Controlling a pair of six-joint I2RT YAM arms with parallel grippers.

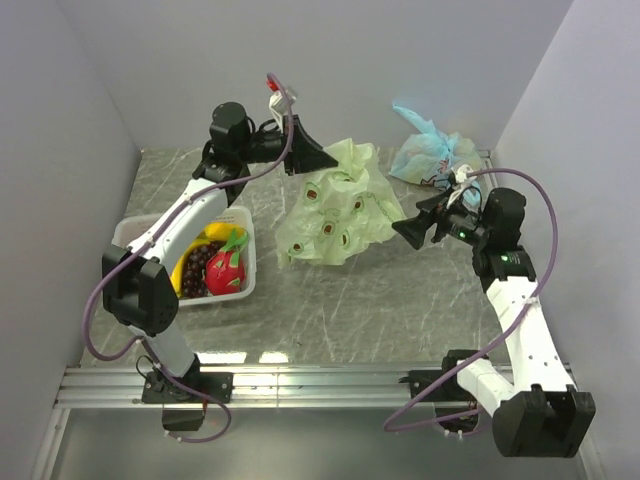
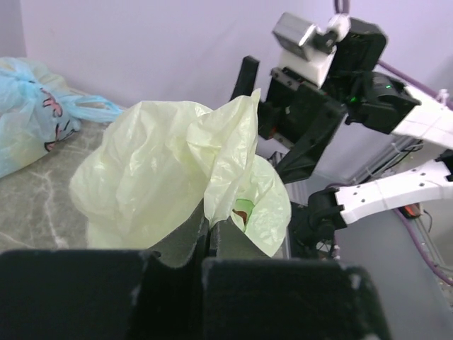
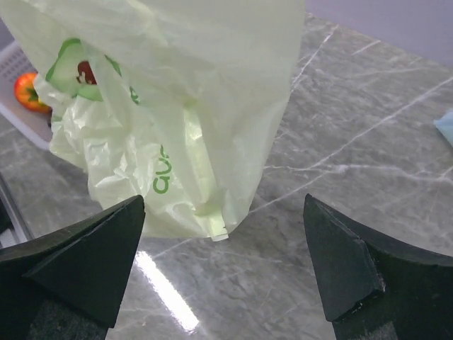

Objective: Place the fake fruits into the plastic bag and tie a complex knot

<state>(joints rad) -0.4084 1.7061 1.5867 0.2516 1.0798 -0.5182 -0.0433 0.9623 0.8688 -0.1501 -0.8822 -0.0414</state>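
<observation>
Grey marbled desk [image 1: 400, 300], pale green plastic bag [image 1: 335, 215] mid-desk toward the far edge, its top pinched in the closed left gripper [image 1: 333, 160], white basket [image 1: 135, 228] by the left edge holding the fake fruits [image 1: 215, 262], light blue bag [image 1: 430, 150] at the far right corner, right gripper [image 1: 403, 233] with fingers spread, just right of the plastic bag, apart from it.

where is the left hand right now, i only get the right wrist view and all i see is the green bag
observer: The left hand is shut on a fold at the top of the plastic bag, holding it up.
operator: any fruit out of the bag
observer: Yes: a banana, grapes and a dragon fruit lie in the white basket, left of the bag.
operator: what's behind the bag
observer: A tied light blue bag, at the back right.
</observation>
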